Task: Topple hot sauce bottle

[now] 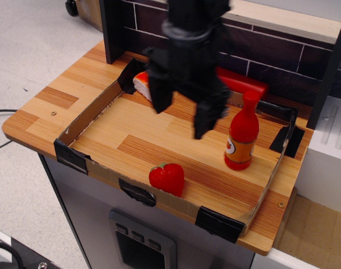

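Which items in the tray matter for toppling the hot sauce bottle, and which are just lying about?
Belongs to the job:
hot sauce bottle, upright
gripper, open

Lying about:
strawberry toy
plain red bottle
sushi toy

Bare floor between fingers and upright hot sauce bottle.

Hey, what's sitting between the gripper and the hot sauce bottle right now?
Nothing: in the observation view, only bare wooden floor of the tray separates the gripper from the upright hot sauce bottle.
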Robot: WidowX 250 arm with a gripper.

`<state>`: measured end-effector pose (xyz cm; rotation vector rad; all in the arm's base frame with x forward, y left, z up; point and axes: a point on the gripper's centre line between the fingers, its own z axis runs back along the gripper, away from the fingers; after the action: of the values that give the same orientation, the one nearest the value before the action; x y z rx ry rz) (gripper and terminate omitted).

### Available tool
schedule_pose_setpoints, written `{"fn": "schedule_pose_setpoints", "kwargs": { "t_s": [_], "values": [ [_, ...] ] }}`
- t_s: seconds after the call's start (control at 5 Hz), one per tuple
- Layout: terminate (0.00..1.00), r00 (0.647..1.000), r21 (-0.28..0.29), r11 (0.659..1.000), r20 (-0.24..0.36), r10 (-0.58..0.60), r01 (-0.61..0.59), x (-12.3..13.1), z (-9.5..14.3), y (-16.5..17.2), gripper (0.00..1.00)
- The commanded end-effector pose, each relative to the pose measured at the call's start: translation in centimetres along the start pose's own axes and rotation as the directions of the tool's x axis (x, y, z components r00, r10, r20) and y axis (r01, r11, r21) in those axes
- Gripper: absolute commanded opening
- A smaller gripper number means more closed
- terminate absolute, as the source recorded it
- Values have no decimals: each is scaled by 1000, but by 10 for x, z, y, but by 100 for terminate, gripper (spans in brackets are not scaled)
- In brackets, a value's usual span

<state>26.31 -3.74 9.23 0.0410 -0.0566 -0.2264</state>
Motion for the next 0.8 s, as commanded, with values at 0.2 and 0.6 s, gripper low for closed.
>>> {"fn": "schedule_pose_setpoints", "kwargs": {
  "t_s": [0.2, 0.6],
  "values": [
    [0, 995, 4, 1000, 98, 21, -21, 57, 13, -23, 100],
    [0, 989, 13, 999, 142, 50, -52, 68, 7, -31, 100]
  ]
}}
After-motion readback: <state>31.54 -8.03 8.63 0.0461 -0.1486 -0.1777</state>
